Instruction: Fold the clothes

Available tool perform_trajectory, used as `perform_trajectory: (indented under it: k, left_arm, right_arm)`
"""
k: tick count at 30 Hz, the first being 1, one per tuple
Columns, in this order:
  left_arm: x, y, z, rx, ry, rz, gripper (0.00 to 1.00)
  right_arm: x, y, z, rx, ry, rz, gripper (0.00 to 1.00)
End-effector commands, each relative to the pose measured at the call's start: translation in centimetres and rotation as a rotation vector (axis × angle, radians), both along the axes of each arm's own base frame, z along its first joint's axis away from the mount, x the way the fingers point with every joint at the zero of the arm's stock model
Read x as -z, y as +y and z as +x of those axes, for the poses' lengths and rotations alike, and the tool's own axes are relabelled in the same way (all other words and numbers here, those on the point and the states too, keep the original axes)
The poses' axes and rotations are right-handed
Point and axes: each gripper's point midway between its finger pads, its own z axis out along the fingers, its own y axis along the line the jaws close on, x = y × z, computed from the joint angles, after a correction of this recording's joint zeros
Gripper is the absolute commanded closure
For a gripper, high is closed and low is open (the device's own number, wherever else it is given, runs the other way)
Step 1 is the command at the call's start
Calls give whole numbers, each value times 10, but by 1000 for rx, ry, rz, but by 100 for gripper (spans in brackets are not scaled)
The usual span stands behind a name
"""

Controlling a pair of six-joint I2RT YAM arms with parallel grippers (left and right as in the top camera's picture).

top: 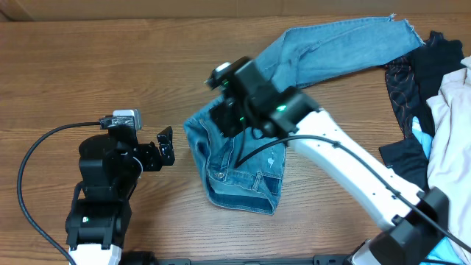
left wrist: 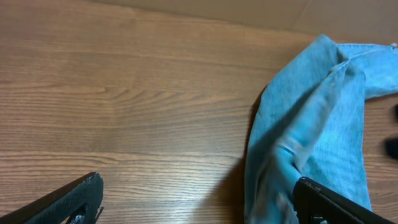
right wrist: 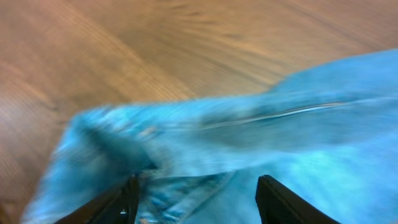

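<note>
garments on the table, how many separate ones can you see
3, possibly more hidden in the pile. The jeans lie mid-table under the right hand, one leg stretching to the far right. A dark patterned garment and a cream cloth are heaped at the right edge.

My light blue denim jeans point(top: 243, 165) lie on the brown wood-grain tabletop point(top: 88, 66); by its right edge, a dark patterned garment point(top: 406, 88) and cream cloth point(top: 450, 125).

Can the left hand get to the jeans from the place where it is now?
Probably yes. The left hand is open and faces the near edge of the jeans. Only bare table lies between them. The right hand is over the jeans, further up.
</note>
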Motion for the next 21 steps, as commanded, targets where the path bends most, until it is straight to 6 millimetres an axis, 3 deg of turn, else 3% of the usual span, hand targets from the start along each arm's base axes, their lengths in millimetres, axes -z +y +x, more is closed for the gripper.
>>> perform_trajectory:
  k: [1,8,13,14,17,19,21]
  left_arm:
    - [0,-3,4,5,19,-8,0]
    - [14,-27,6,122,80,-88,0]
    - [12,-32,5,140,84,-120,0]
    - [12,-32,5,140,83,-120,0]
    - [12,-32,5,140,83,-120,0]
    - [12,-32,5,141,82,-119,0]
    - [12,-31,5,139,82,-115,0]
  right_arm:
    - [-28,-24,10,63,-46,21,36]
    - [-17,-58,18,138,11,-24,35]
    - [-3,-73,5,152,103,-72,37]
    - [1,-84,7,221,111,-109,37]
    - [11,-141,9,559,129,-257,38]
    - [17,-155,0,648,207,-253,37]
    - [28,-152,-13,624,329,-206,37]
